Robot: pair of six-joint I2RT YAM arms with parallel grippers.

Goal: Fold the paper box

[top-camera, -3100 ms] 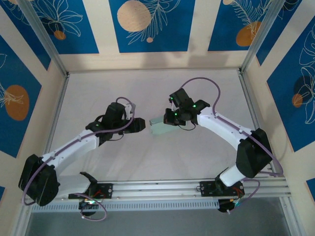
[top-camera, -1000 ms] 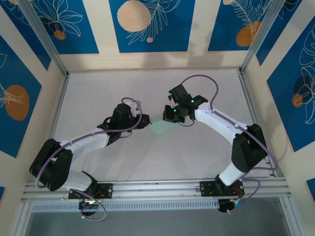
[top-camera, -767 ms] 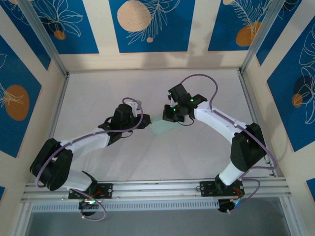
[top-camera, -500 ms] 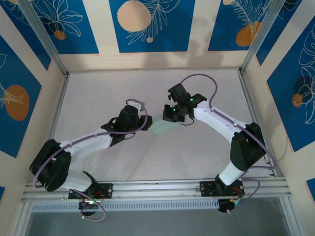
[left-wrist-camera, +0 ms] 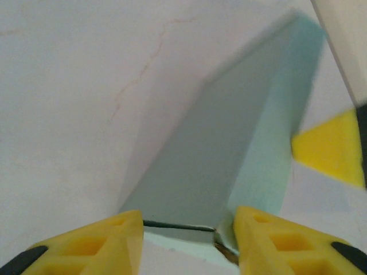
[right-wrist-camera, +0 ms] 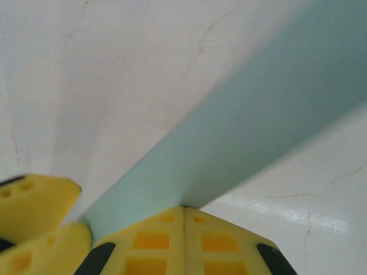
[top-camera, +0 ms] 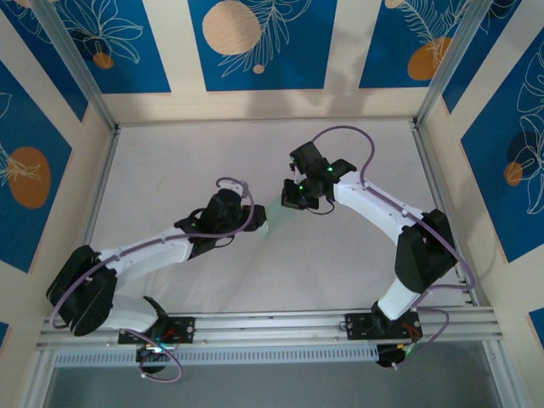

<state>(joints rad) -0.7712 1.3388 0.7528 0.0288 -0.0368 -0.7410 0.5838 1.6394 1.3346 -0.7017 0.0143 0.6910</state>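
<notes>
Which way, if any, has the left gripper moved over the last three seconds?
Yes. The left gripper has shifted right, away from the left corner post, closing in on the paper box.

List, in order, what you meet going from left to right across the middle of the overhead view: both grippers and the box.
left gripper → paper box → right gripper

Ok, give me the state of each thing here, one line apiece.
Pale grey-green card paper box: creased lengthwise into two faces, spanning between both grippers.
Left gripper: jaws apart, the box's end between its yellow fingers.
Right gripper: shut, pinching the box's edge.
</notes>
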